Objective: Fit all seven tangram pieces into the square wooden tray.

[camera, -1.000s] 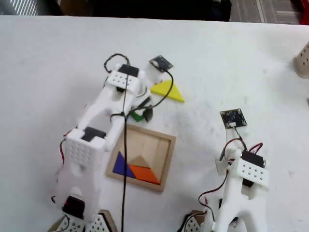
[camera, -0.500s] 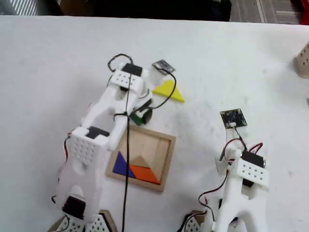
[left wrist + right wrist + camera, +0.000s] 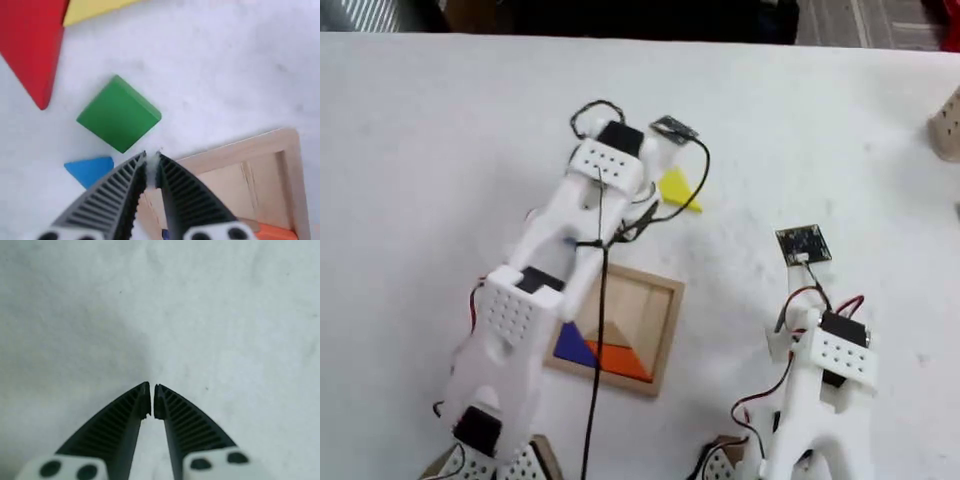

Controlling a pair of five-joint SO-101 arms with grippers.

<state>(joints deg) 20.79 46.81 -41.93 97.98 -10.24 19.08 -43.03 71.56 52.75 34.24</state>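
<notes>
The square wooden tray (image 3: 669,340) lies in the middle of the table and holds an orange piece (image 3: 618,360) and a dark blue piece (image 3: 575,348). My left arm stretches over the tray's left side, with the left gripper (image 3: 151,157) shut and empty just off the tray's corner (image 3: 235,155). Right beyond its tips lies a green square (image 3: 119,114), and a small blue triangle (image 3: 90,170) lies beside them. Farther off are a red triangle (image 3: 32,45) and a yellow triangle (image 3: 678,188). My right gripper (image 3: 151,390) is shut over bare white table.
The right arm (image 3: 825,370) stands at the front right, apart from the tray. A tan perforated object (image 3: 947,125) sits at the table's right edge. Open white table spreads to the left and the back.
My left arm has swung to the right and farther back, and now covers the green square and part of the yellow triangle in the high view. The right arm has not moved.
</notes>
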